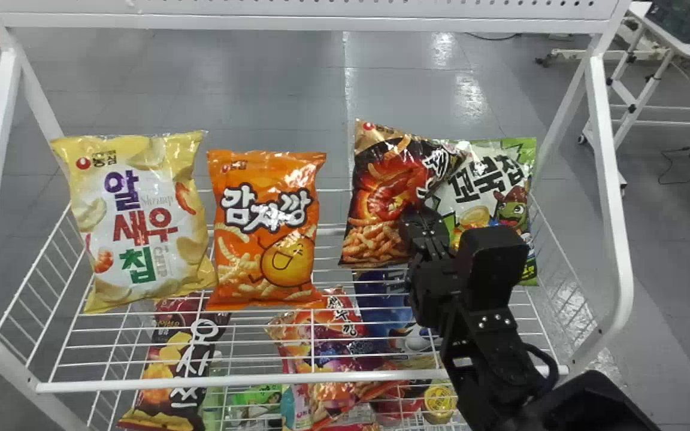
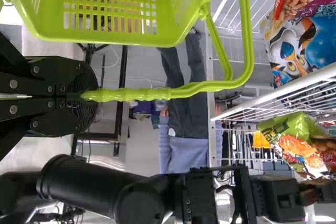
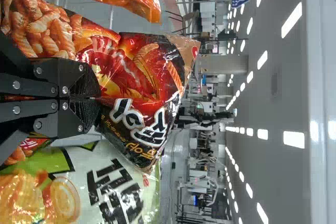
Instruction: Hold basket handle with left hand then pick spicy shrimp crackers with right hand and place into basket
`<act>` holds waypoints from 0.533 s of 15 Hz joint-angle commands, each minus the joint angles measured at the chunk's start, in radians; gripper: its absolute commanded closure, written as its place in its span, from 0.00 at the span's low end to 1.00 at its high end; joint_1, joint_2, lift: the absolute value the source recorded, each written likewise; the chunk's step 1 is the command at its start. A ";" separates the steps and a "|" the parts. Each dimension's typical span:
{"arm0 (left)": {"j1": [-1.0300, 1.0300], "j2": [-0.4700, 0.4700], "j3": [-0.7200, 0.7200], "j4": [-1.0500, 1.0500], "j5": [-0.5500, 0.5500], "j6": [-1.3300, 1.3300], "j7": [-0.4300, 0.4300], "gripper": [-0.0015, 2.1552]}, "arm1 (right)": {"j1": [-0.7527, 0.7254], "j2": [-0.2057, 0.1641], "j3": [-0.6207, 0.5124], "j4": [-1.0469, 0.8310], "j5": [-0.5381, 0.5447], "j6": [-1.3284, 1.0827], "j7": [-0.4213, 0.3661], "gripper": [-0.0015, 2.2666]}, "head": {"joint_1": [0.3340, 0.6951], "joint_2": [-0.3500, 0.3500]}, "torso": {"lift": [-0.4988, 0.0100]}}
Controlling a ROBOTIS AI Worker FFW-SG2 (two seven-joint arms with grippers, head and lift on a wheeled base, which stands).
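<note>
In the head view my right gripper (image 1: 421, 220) is at the right edge of the spicy shrimp crackers (image 1: 375, 197), a dark red and black bag that leans and overlaps the green-white bag beside it. The right wrist view shows the right gripper (image 3: 93, 98) shut on a fold of the spicy shrimp crackers (image 3: 131, 72), its plastic creased around the fingertips. Over in the left wrist view, the left gripper (image 2: 86, 96) is shut on the handle (image 2: 142, 94) of a lime-green basket (image 2: 113, 39), which hangs beside the rack.
A yellow chip bag (image 1: 141, 221) and an orange bag (image 1: 266, 227) stand on the upper wire shelf, left of the crackers. The green-white bag (image 1: 501, 197) is at right. More snacks lie on the shelf below. White posts and a front rail (image 1: 261, 381) frame the rack.
</note>
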 commanded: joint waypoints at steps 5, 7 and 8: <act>0.002 -0.006 -0.025 -0.019 -0.019 0.001 0.013 0.88 | 0.119 -0.092 -0.005 -0.171 -0.074 -0.007 0.016 0.77 | 1.00 0.36 | 0.91; 0.005 -0.006 -0.025 -0.021 -0.019 0.001 0.010 0.88 | 0.158 -0.120 -0.003 -0.220 -0.083 -0.007 0.016 0.77 | 1.00 0.36 | 0.91; 0.005 -0.006 -0.025 -0.021 -0.019 0.001 0.010 0.88 | 0.184 -0.140 -0.005 -0.254 -0.113 -0.004 0.018 0.77 | 1.00 0.36 | 0.91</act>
